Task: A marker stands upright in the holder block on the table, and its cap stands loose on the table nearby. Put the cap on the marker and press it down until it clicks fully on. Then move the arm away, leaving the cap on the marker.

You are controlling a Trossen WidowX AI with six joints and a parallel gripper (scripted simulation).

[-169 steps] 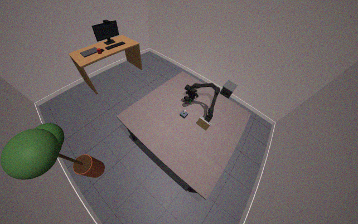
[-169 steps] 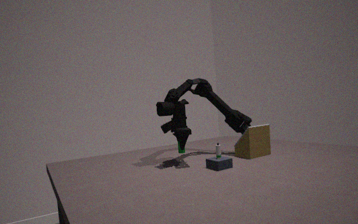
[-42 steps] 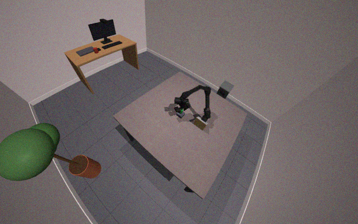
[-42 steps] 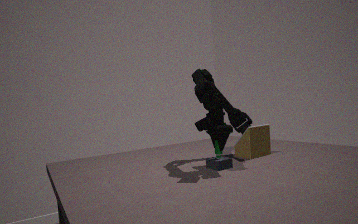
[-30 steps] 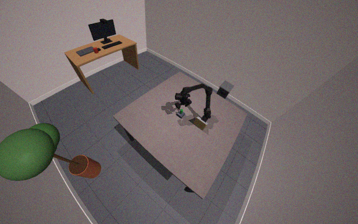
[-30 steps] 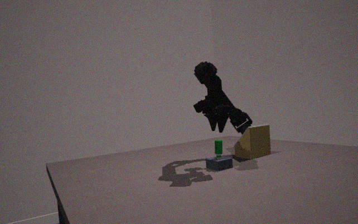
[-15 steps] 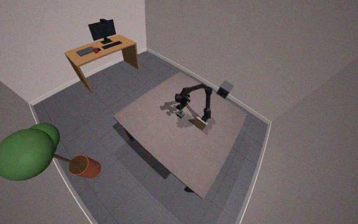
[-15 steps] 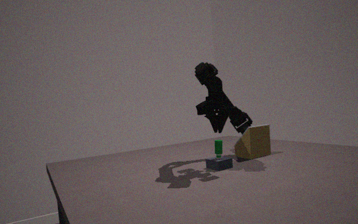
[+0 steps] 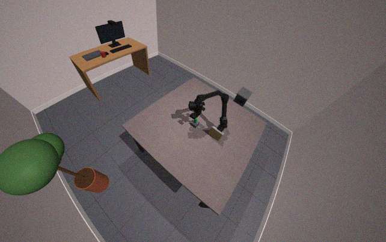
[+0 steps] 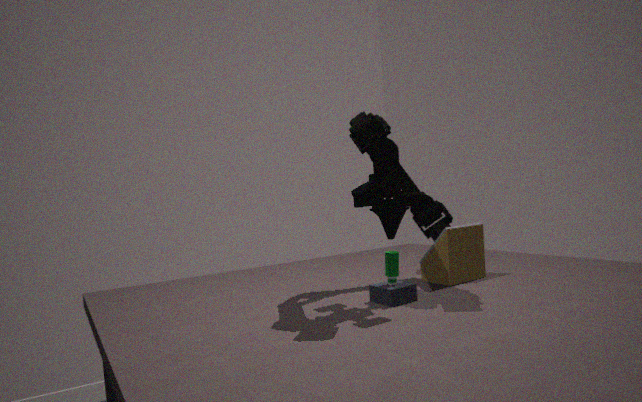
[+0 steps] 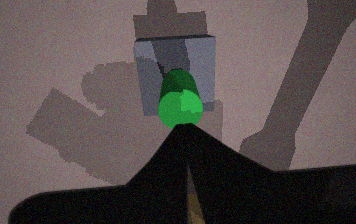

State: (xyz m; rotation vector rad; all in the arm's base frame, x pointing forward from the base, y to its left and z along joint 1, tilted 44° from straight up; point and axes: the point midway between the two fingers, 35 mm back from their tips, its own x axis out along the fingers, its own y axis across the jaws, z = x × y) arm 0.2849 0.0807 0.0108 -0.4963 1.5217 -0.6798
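Observation:
The green cap (image 9: 195, 120) (image 10: 392, 264) (image 11: 180, 109) sits upright on top of the marker (image 10: 392, 281), of which a short pale part shows between the cap and the block. The marker stands in the blue-grey holder block (image 9: 194, 124) (image 10: 393, 295) (image 11: 204, 67). My gripper (image 9: 195, 117) (image 10: 391, 237) (image 11: 184, 131) is shut and empty. Its fingertips point down right above the cap, with a small gap to the cap's top in the exterior view. Whether the cap is fully seated cannot be told.
A yellow-brown wedge-shaped block (image 9: 216, 133) (image 10: 466, 256) stands on the table (image 9: 192, 159) (image 10: 225, 360) beside the arm's base, right of the holder block. The arm's shadows fall around the holder. A desk with a monitor and a potted plant are off the table.

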